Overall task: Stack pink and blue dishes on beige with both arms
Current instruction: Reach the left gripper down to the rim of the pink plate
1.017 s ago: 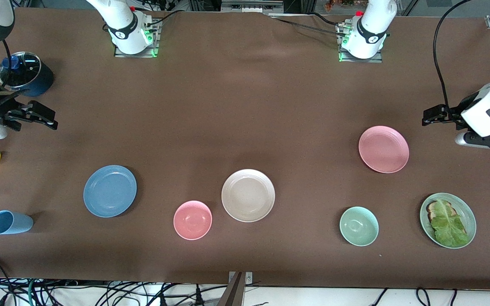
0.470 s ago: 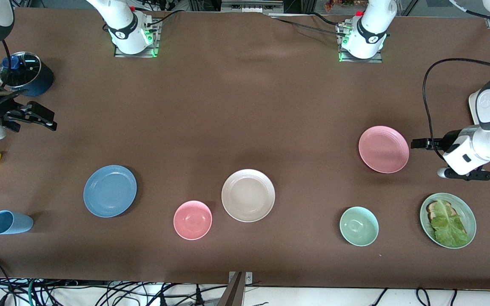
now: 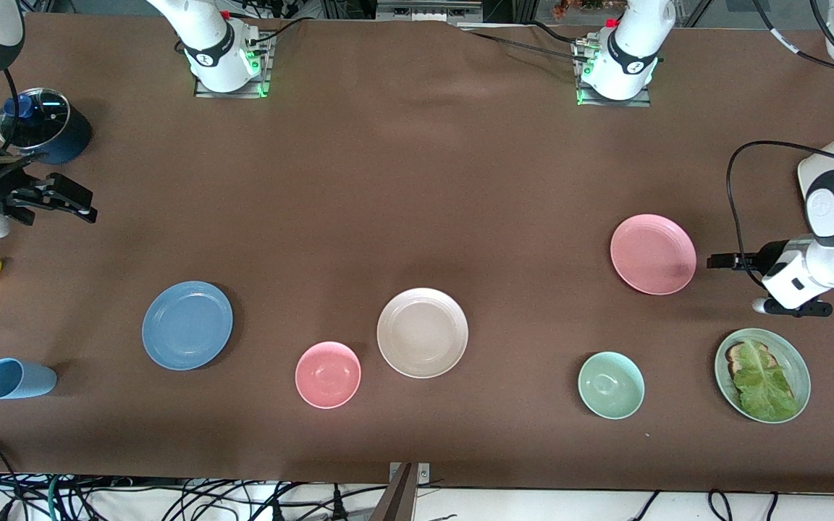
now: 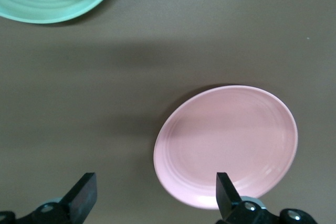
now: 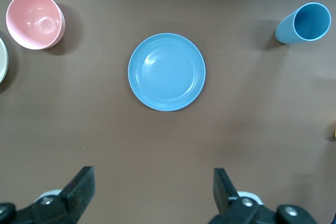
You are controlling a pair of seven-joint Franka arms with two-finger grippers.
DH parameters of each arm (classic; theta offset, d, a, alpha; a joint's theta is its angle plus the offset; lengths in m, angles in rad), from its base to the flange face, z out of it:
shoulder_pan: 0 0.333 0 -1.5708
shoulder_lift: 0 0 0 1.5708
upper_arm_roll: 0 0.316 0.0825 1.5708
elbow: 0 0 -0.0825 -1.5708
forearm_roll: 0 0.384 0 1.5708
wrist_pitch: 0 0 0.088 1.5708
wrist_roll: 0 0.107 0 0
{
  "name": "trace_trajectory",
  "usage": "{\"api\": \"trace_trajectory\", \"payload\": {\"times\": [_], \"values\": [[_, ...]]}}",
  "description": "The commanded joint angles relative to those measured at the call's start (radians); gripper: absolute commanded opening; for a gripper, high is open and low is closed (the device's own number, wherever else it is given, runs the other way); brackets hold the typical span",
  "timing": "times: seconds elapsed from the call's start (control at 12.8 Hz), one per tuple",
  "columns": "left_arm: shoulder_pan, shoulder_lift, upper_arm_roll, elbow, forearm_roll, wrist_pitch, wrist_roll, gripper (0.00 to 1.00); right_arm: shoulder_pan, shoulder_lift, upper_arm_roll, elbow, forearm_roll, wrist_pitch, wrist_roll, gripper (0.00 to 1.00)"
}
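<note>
Right now your left gripper (image 3: 712, 260) hangs wide open and empty just beside the pink plate (image 3: 653, 254), near the bench's left-arm end. Your right gripper (image 3: 69, 197) waits open, empty, at the right-arm end. Blue plate (image 3: 187, 325) and beige plate (image 3: 422, 332) sit bare; the green plate (image 3: 795, 357) holds lettuce (image 3: 763, 383).

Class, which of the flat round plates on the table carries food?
The pale green plate at the left arm's end: it holds lettuce on bread; the others are bare.
</note>
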Motion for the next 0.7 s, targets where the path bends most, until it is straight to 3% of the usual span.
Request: {"api": "trace_trajectory", "payload": {"times": [0.0,0.39,0.63], "values": [[0.006,-0.083,-0.010,-0.201,-0.002,0.182,0.023,1.00,-0.002,-0.007,0.002,-0.003,-0.004,0.004,0.015,1.00],[0.006,-0.084,-0.010,-0.342,0.001,0.357,0.030,1.00,-0.002,-0.007,0.001,-0.003,-0.004,0.004,0.014,1.00],[0.028,-0.075,-0.010,-0.364,0.011,0.391,0.083,1.00,-0.002,-0.007,0.001,-0.003,-0.004,0.004,0.014,1.00]]}}
